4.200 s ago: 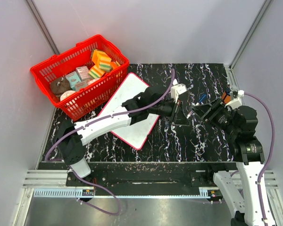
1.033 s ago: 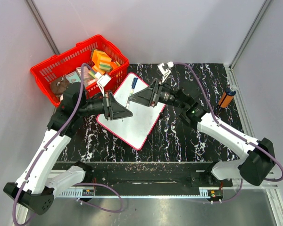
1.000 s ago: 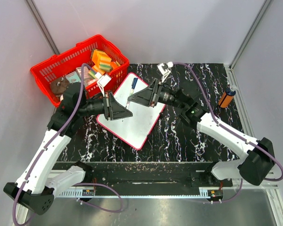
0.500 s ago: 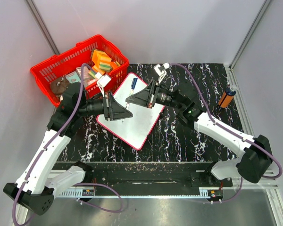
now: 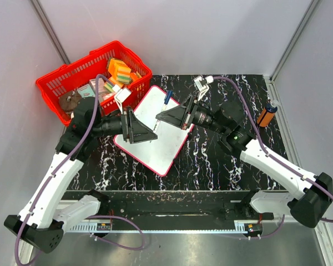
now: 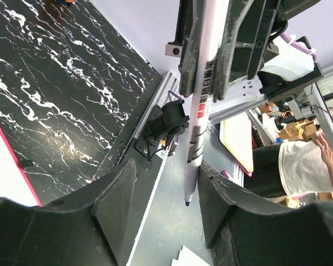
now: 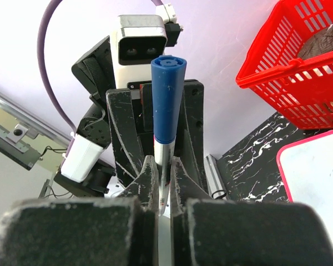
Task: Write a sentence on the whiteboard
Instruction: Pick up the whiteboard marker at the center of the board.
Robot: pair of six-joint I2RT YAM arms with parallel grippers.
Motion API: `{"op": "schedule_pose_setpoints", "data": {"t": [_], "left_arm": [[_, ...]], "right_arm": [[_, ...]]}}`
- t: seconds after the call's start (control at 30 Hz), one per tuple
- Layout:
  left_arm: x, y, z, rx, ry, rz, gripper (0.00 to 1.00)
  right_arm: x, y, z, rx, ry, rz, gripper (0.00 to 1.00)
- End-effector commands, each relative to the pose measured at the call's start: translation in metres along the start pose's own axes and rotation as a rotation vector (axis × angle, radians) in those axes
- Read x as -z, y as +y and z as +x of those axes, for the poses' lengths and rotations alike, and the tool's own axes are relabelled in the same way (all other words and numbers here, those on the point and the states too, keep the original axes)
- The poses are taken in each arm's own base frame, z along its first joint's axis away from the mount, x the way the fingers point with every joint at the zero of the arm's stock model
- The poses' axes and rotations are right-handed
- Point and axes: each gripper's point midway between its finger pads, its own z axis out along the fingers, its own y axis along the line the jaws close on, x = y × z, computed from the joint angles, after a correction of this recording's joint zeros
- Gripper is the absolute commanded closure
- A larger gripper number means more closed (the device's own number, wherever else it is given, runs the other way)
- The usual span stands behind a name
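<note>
The whiteboard [image 5: 158, 145] lies tilted on the black marble table beside the red basket, and its corner shows in the right wrist view [image 7: 316, 183]. The part of it I can see is plain white; the sentence is out of view. A white marker [image 5: 161, 112] with a blue end hangs above the board. My right gripper [image 5: 160, 117] is shut on its barrel [image 7: 166, 100]. My left gripper [image 5: 151, 134] faces it with its jaws open, and the marker's tip [image 6: 187, 200] hangs between them, touching neither.
A red basket [image 5: 91, 88] with sponges and boxes stands at the back left, against the board's edge. An orange and black cylinder [image 5: 266, 115] stands near the right wall. Grey walls close in the table on three sides.
The left gripper has opened and let go of the marker. The right gripper has shut on it and carried it slightly to the right. The left arm has moved up and to the left.
</note>
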Motion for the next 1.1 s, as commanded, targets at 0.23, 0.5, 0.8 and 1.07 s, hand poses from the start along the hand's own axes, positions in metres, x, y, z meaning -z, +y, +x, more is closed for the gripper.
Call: {"op": "schedule_pose_setpoints", "data": {"t": [0.23,0.5,0.8,1.07], "left_arm": [[-0.009,-0.026,-0.006,-0.056,0.000,0.122,0.88],[-0.007,-0.025,-0.013,-0.083,-0.054,0.083,1.00],[-0.009,-0.032,-0.020,-0.088,-0.070,0.114,1.00],[-0.009,-0.030,-0.017,-0.078,-0.066,0.114,1.00]], "right_arm": [[0.008,-0.004,-0.016,0.043,-0.109,0.069,1.00],[0.020,0.003,-0.021,0.056,-0.137,0.089,0.63],[0.020,0.010,-0.010,0.027,-0.107,0.017,0.33],[0.013,0.018,-0.006,0.016,-0.079,-0.047,0.51]]}}
